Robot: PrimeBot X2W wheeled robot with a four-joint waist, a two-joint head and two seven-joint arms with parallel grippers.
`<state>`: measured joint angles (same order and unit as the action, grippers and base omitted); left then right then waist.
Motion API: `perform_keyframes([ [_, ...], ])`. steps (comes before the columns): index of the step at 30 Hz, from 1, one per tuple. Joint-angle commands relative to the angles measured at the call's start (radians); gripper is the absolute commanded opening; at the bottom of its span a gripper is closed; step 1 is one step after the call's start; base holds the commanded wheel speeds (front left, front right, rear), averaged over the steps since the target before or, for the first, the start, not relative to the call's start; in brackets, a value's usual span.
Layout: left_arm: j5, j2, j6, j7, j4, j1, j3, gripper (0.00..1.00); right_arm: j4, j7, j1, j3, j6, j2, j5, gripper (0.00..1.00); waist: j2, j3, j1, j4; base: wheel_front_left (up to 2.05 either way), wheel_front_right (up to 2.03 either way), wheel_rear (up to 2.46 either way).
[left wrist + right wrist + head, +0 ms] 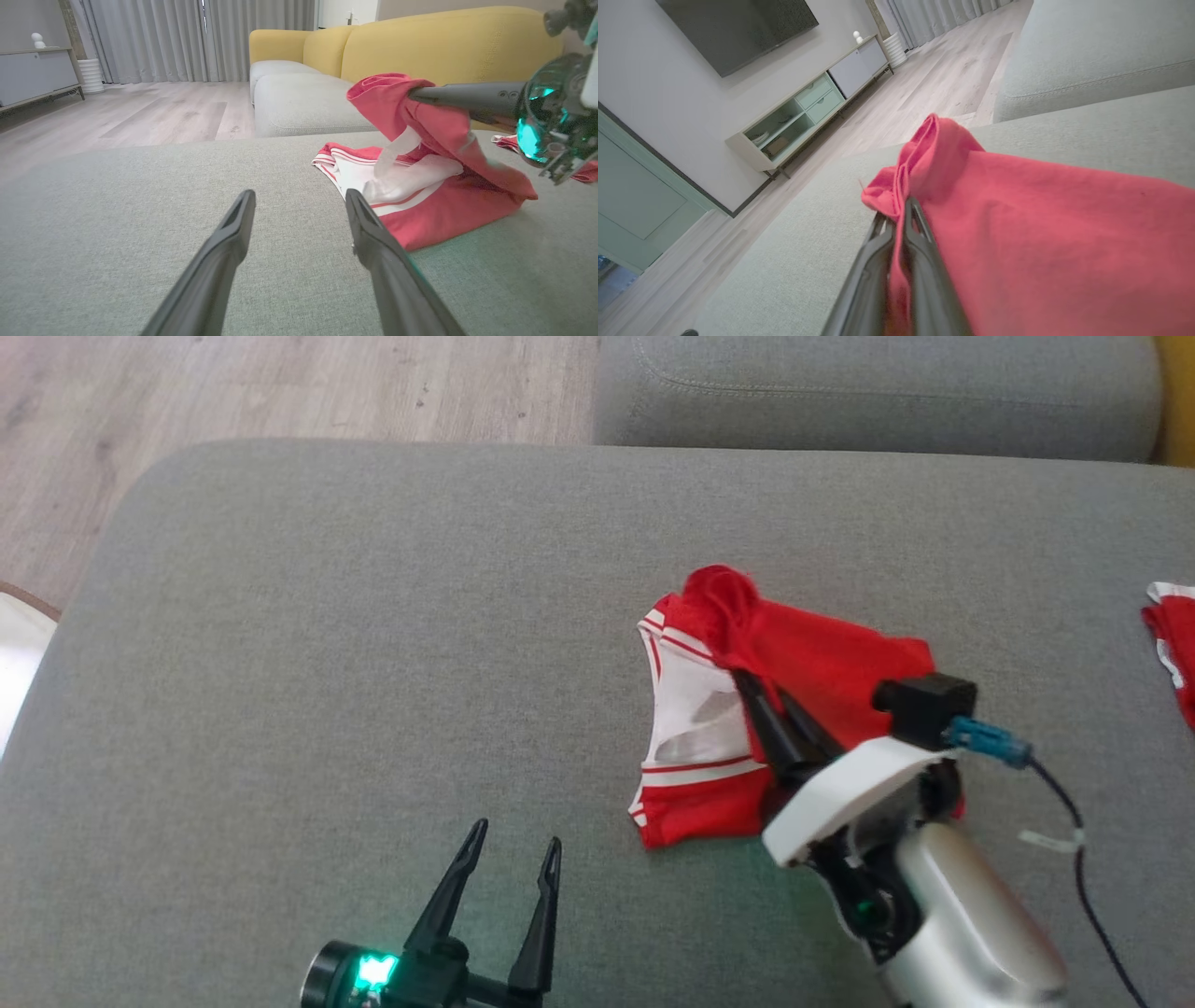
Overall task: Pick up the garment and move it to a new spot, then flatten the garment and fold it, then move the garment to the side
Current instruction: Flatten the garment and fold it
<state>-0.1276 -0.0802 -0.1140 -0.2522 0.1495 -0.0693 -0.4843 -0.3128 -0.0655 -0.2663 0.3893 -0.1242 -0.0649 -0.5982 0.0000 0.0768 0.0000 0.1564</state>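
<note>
We see the red garment (812,658) with white trim lying on the grey sofa cushion (327,663), a little toward 3 o'clock from the middle of the head view. Most of it rests on the cushion fairly flat and partly folded, with a white panel and red-and-white striped edges on its 9 o'clock side. One red fold at its 12 o'clock end is raised off the rest.

Our right gripper (761,689) reaches in from 5 o'clock, and its fingers are pressed together, pinching that raised fold. In the right wrist view the red cloth sits between the two fingers (924,261) and drapes away toward 3 o'clock. In the left wrist view the pinched fold is held above the rest of the garment, which trails down to the cushion.

Our left gripper (517,835) sits at 6 o'clock in the head view, low over bare cushion. Its fingers are spread wide with nothing between them. It is near the garment's 7 o'clock corner but apart from it.

A second red and white piece of cloth (1174,635) lies at the 3 o'clock edge of the head view, well apart from the garment. Another grey cushion (878,392) lies at 1 o'clock and pale wooden floor (280,383) at 11 o'clock. A yellow sofa back (444,42) stands behind the garment in the left wrist view.
</note>
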Motion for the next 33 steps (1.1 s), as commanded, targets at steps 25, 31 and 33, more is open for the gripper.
perform_keyframes([
  [25, -0.033, 0.028, -0.056, -0.010, -0.104, -0.065, 0.180, 1.00, 0.136, 0.327, 0.192, -0.203, -0.007, -0.071, 0.361, 1.00, 0.0000, -0.113, 0.0000, -0.155, 0.00, 0.00, 0.00],
  [31, -0.015, 0.029, -0.052, -0.010, -0.119, -0.108, 0.213, 1.00, 0.205, 0.327, 0.342, -0.267, -0.007, -0.086, 0.409, 1.00, 0.0000, -0.160, 0.0000, -0.170, 0.00, 0.00, 0.00],
  [33, -0.007, 0.028, -0.049, -0.010, -0.119, -0.128, 0.225, 1.00, 0.214, 0.327, 0.381, -0.276, -0.007, -0.086, 0.418, 1.00, 0.0000, -0.170, 0.0000, -0.174, 0.00, 0.00, 0.00],
])
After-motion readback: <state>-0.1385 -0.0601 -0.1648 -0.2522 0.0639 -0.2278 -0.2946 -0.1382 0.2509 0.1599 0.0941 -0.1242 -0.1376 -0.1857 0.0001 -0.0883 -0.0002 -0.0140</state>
